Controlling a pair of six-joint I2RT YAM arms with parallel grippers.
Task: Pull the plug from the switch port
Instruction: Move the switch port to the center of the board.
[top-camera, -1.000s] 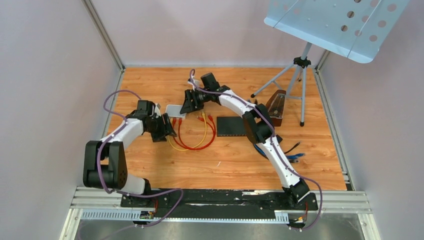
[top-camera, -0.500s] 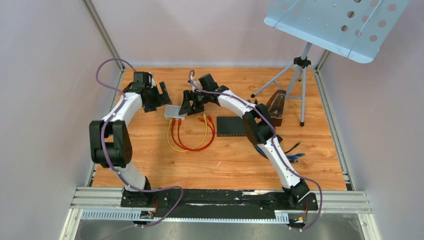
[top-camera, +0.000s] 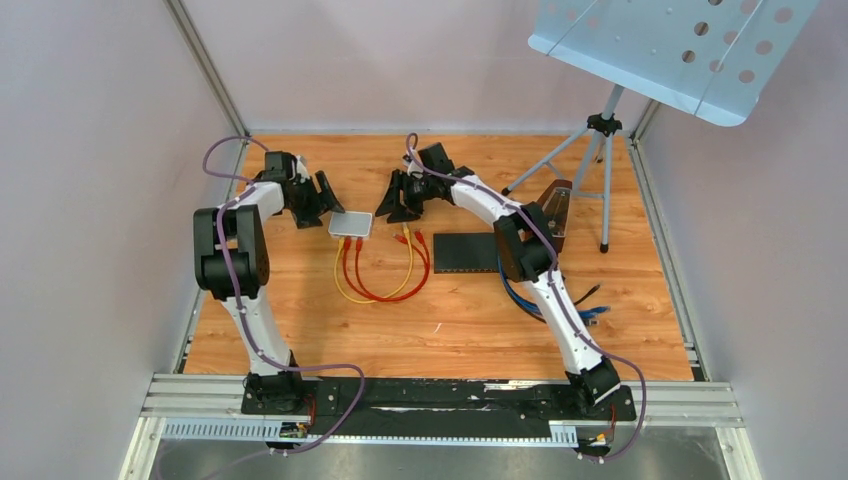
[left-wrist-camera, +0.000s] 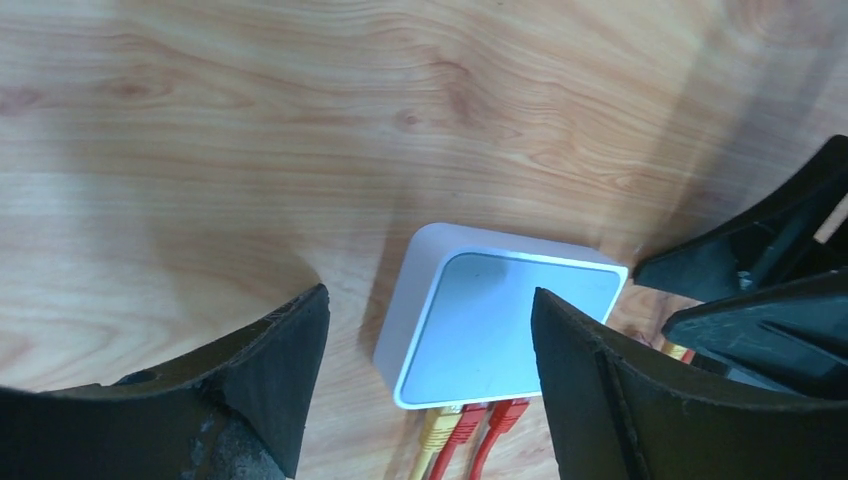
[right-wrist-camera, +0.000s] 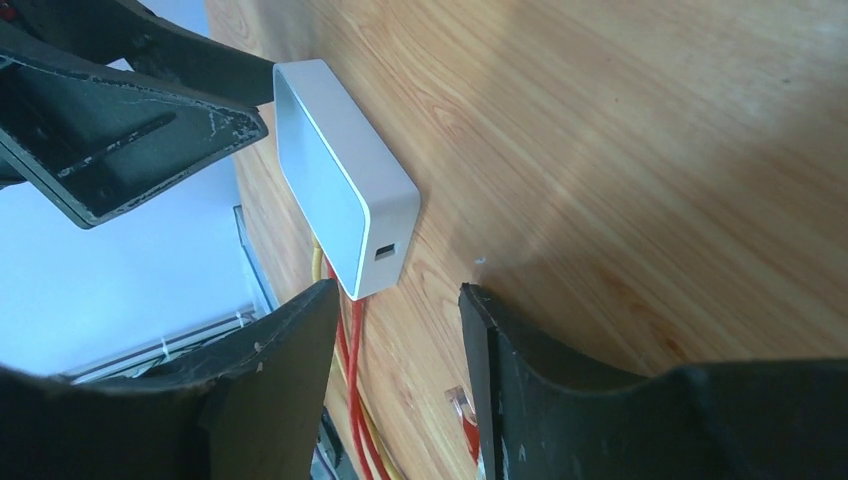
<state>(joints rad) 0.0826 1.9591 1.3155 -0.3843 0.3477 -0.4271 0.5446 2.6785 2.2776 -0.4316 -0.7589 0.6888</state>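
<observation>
Far on the bench (top-camera: 460, 310), the white switch (top-camera: 351, 224) lay between the spread-open left fingers (left-wrist-camera: 285, 380) and spread-open right fingers (right-wrist-camera: 270, 390), red and yellow plugs (left-wrist-camera: 466, 424) seated in its near edge.

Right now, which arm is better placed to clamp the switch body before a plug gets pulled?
Left, probably. In its wrist view the white switch lies between the fingers of the open left gripper; the right gripper, also open, has it off to one side, beyond its fingertips.
</observation>
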